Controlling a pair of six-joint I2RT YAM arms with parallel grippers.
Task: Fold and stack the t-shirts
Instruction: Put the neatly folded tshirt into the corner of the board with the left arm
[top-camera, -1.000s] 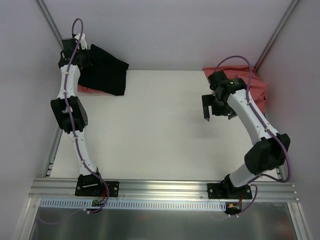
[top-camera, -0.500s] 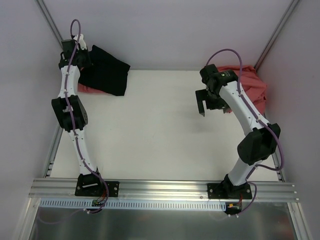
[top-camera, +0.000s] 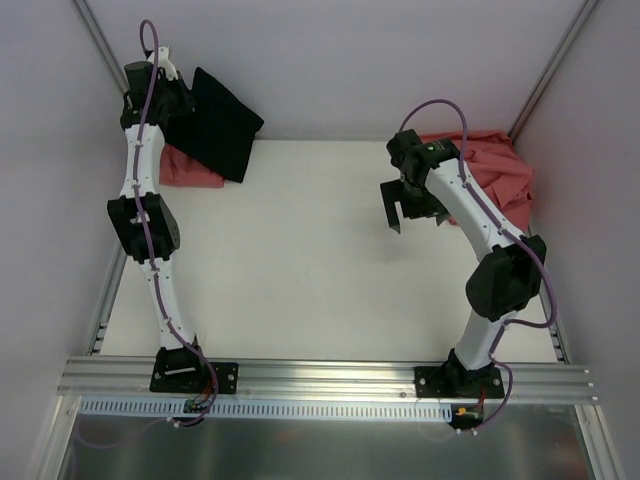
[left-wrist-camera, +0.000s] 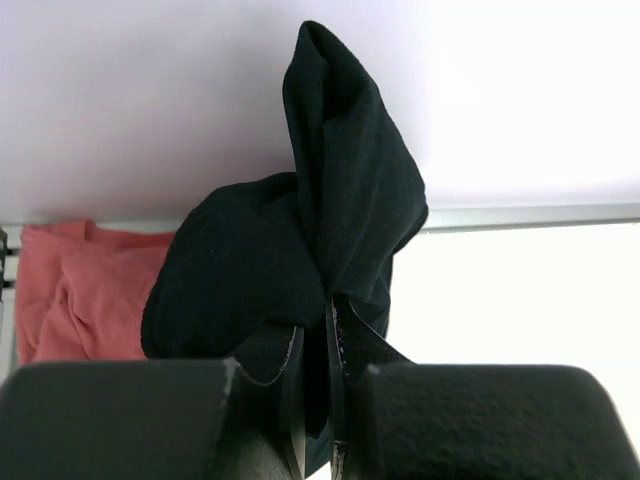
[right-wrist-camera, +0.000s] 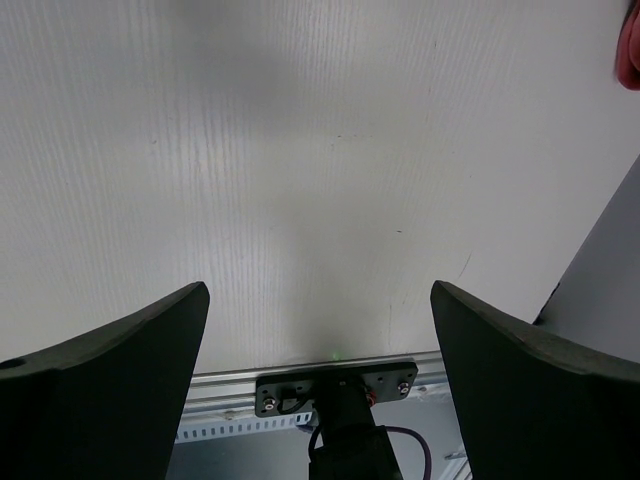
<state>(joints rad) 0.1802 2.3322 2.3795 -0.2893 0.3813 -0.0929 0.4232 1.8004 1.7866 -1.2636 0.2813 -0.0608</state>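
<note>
The left jaws are pinched shut on a narrow gather of the black shirt (left-wrist-camera: 330, 200), holding it up off the surface (top-camera: 300, 260) in the far-left corner, close to the back wall. With so little cloth in the grip, the shirt could slip free on a quick swing. It also hangs bunched, not flat, so set down like this it would likely land in a heap that is hard to fold. Its lower edge hangs over the red shirt (top-camera: 190, 168) lying just beneath; whether they touch I cannot tell. A sideways drag could catch that shirt and ruffle it or pull it along. The left arm (top-camera: 145, 230) is stretched far out, so I judge there is little room to spread cloth in that corner.

The right jaws stand wide open with nothing between them, hovering over bare surface right of centre. Behind the right arm (top-camera: 470, 215), a red pile (top-camera: 500, 165) lies crumpled in the far-right corner by the side wall. That arm would stand in the way if the black shirt is carried far across. A rail (top-camera: 330, 375) runs along the near edge.
</note>
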